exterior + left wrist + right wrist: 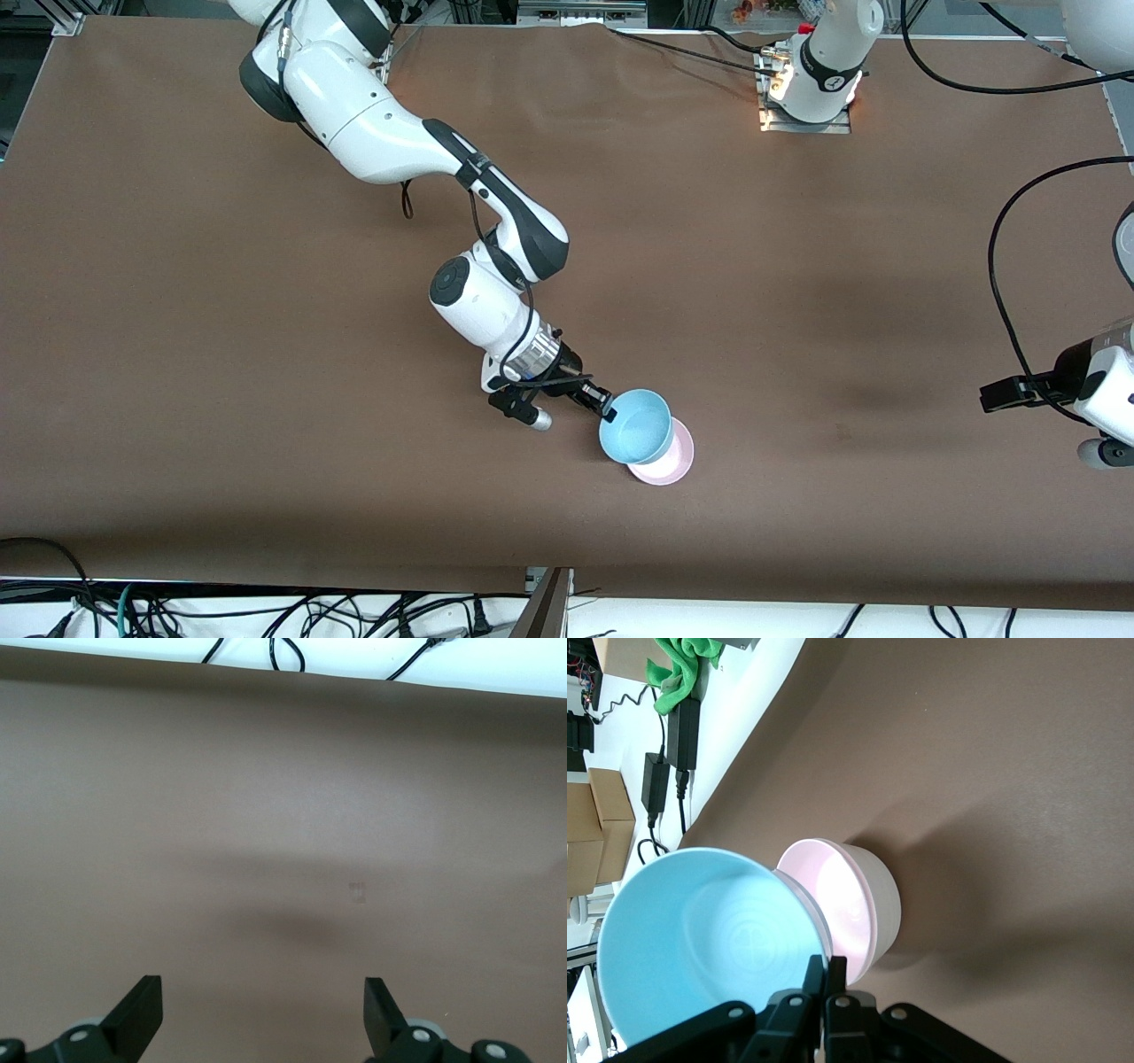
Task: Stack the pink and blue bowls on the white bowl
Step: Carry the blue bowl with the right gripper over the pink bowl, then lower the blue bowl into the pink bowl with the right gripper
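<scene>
- The right gripper [608, 412] pinches the rim of the shiny sky-blue round bowl [634, 427] and holds it tilted, up in the air.
- The blue bowl hangs over the shiny pale pink round bowl [671, 458].
- The pink bowl sits inside the shiny white round bowl [881, 895], which stands on the brown table [266, 399], near the edge close to the front camera.
- The left gripper [263, 1014] waits over bare table at the left arm's end, with its two fingers [142, 1008] spread wide and holding nothing.
</scene>
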Available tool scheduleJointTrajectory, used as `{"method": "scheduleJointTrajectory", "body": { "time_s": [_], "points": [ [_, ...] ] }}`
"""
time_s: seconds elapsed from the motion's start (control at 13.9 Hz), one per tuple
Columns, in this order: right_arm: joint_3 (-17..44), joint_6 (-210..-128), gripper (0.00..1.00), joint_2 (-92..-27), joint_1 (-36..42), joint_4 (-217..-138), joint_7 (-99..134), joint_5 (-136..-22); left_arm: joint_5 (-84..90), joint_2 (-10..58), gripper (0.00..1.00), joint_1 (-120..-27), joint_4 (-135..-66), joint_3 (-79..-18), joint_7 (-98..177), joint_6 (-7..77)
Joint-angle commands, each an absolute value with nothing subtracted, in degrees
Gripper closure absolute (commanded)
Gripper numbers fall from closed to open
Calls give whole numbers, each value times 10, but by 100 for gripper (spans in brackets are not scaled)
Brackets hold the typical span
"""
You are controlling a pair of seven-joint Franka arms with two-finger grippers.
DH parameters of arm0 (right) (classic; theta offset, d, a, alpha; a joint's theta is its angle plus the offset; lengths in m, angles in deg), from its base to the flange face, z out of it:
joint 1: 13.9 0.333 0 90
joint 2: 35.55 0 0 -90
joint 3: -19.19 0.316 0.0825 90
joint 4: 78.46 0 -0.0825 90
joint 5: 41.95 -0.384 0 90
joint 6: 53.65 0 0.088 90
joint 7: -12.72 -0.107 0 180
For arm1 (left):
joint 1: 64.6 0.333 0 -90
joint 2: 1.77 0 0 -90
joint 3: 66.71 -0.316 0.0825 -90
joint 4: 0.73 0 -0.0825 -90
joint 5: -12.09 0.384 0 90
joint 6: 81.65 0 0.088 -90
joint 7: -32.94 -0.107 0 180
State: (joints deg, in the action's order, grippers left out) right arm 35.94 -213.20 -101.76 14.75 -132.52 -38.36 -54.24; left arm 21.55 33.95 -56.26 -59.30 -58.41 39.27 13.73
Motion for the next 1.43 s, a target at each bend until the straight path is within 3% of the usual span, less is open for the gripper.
{"method": "scheduleJointTrajectory", "body": {
  "time_s": [0.0, 0.22, 0.57, 1.36],
  "points": [
    [367, -2135, 100, -1053, 169, -1259, -379, -552, 226, 321, 0, -564, -616, -585, 392, 139],
    [370, -2137, 100, -1102, 174, -1197, -379, -558, 227, 321, 0, -564, -616, -585, 392, 139],
    [373, -2170, 100, -1139, 173, -1162, -369, -558, 226, 321, 0, -564, -616, -585, 392, 139],
    [373, -2197, 100, -1163, 183, -1160, -350, -558, 226, 321, 0, -564, -620, -585, 392, 138]
  ]
}}
